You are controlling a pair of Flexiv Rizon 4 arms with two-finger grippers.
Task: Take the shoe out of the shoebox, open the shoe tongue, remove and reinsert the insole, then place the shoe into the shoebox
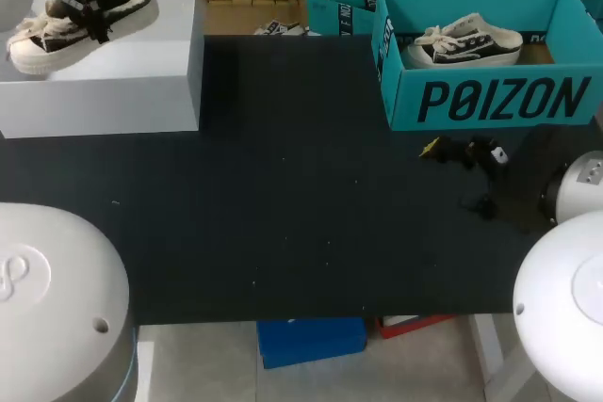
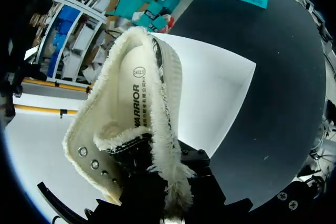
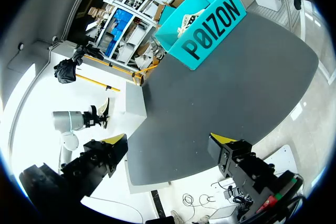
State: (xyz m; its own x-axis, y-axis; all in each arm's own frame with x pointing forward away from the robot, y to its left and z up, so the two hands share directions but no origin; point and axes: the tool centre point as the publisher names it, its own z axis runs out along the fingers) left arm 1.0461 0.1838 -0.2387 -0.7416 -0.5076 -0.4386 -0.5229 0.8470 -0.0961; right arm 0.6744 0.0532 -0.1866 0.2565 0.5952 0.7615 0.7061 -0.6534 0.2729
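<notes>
Holding the shoe (image 2: pixel 131 114) firm matters most now. The left gripper (image 2: pixel 170 182) pinches its fringed side wall, tips hidden under the fuzz. The opening and insole (image 2: pixel 128 77) face out ahead of the fingers, and the block (image 2: pixel 220 98) lies just beneath. The right gripper (image 3: pixel 169 140) is spread wide, holding nothing, well away from the shoe. I judge it should come in over the opening and catch the tongue, not the laces. The box (image 1: pixel 490 101) sits far from the left gripper but near the right.
</notes>
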